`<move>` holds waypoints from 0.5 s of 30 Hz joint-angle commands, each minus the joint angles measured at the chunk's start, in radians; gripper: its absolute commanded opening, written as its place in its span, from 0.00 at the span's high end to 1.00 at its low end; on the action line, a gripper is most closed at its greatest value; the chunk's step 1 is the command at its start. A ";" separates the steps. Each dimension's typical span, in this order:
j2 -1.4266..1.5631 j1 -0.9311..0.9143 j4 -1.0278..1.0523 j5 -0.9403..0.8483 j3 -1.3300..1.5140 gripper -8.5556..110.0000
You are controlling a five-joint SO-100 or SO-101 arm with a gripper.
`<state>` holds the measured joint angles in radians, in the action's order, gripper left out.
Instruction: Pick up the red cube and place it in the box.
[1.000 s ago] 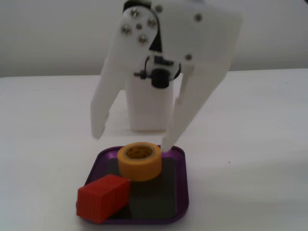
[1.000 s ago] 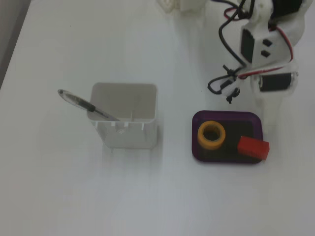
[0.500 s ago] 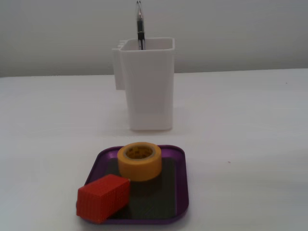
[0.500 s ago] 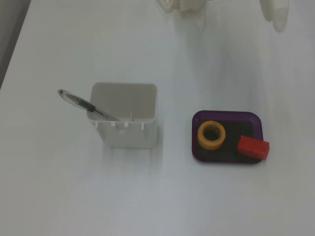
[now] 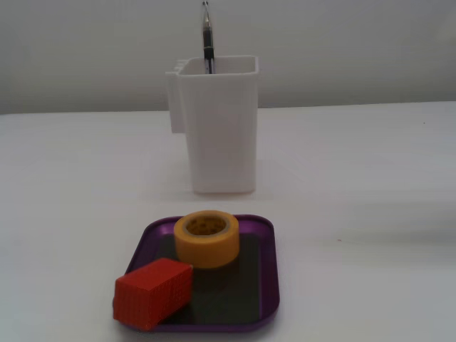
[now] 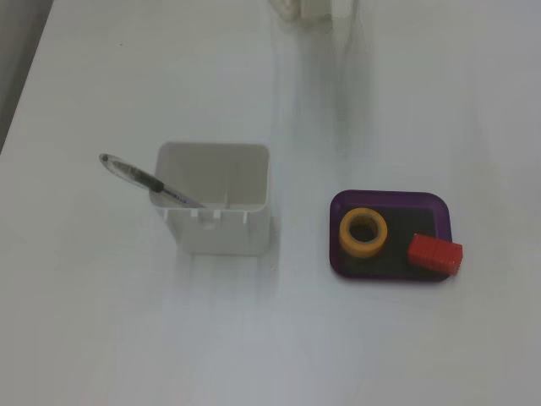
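Note:
The red cube (image 5: 152, 292) is a small red-orange block. It lies in the purple box (image 5: 265, 278), propped on the near left rim and tilted, in a fixed view. In another fixed view from above the cube (image 6: 435, 254) sits at the box's (image 6: 389, 201) lower right corner, overhanging the rim. A yellow-orange tape roll (image 5: 206, 238) also lies in the box (image 6: 363, 232). The gripper is out of view in the front view but shows at the top edge of the view from above.
A tall white plastic container (image 5: 219, 128) with a pen (image 5: 207, 39) stands behind the box; from above the container (image 6: 215, 207) is left of it with the pen (image 6: 144, 180) leaning out. Part of the gripper (image 6: 308, 8) shows at the top edge.

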<state>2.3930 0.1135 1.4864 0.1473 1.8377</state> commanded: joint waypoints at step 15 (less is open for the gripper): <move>0.785 -0.146 -0.405 -0.086 0.936 0.75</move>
<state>3.1032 -0.0153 1.1213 0.0629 2.7305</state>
